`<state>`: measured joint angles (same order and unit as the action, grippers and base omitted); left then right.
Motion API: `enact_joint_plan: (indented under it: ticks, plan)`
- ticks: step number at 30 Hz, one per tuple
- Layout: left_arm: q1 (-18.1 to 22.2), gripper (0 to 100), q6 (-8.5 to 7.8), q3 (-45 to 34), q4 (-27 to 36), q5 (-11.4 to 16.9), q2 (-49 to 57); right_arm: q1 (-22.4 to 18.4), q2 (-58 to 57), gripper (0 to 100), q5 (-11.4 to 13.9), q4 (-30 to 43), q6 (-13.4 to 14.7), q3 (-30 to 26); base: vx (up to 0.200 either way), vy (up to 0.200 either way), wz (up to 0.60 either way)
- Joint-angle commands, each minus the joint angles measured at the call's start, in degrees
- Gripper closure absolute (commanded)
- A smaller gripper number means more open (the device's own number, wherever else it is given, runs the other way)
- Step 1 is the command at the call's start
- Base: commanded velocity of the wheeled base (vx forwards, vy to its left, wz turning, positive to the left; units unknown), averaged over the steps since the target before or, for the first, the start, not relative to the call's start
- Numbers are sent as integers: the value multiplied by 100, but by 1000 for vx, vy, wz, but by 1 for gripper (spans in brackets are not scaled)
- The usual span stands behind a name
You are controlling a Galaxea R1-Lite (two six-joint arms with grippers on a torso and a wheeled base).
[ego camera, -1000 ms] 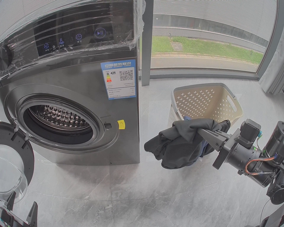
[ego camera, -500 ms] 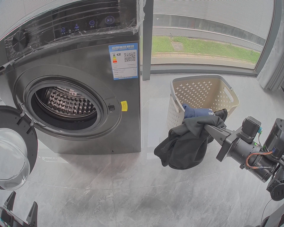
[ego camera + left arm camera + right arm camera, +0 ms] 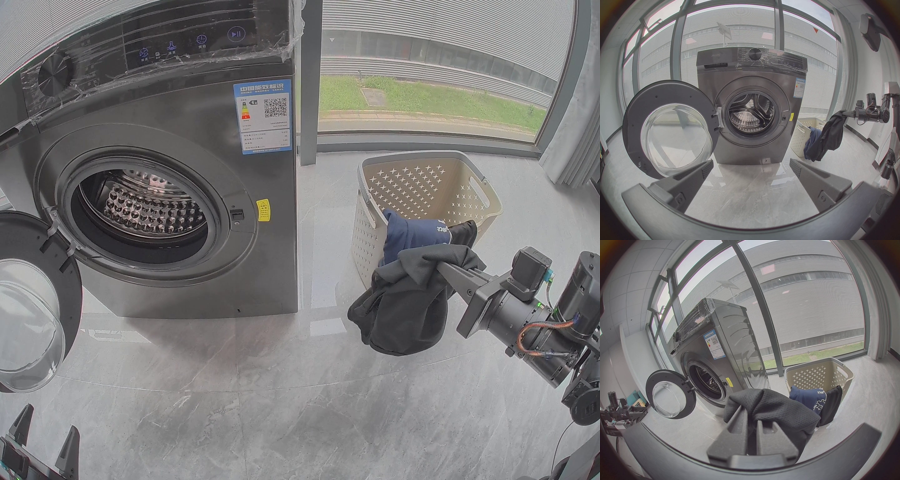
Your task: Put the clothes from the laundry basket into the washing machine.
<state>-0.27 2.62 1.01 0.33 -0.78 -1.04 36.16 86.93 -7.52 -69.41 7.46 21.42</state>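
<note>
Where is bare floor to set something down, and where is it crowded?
Bare floor lies before the washing machine, between its open door and the hanging dark garment. A narrower strip separates machine and laundry basket. Crowded: the basket's front, where the right gripper holds that garment.

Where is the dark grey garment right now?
Head view, right side: the dark grey garment hangs from the right gripper, above the floor in front of the laundry basket, right of the washing machine.
</note>
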Motion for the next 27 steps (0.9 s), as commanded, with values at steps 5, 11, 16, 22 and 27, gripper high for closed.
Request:
enact_joint_plan:
  ticks: [5, 11, 16, 22, 27]
  plan:
    - [0, 0, 2, -84, 2, -1, 68, 76, 8, 100, -4, 7, 1, -41, 0, 200, 0]
    - [0, 0, 10, -84, 2, -1, 68, 269, -18, 100, -4, -20, 203, -68, 0, 200, 0]
    - [0, 0, 10, -75, 2, -1, 68, 533, -18, 100, -74, -90, 511, -252, 0, 120, 0]
    - [0, 0, 2, -75, 2, -1, 68, 462, -71, 100, -513, -90, 115, -472, 0, 0, 0]
    - [0, 0, 10, -84, 2, -1, 68, 445, -124, 100, -540, -90, -34, -648, 0, 160, 0]
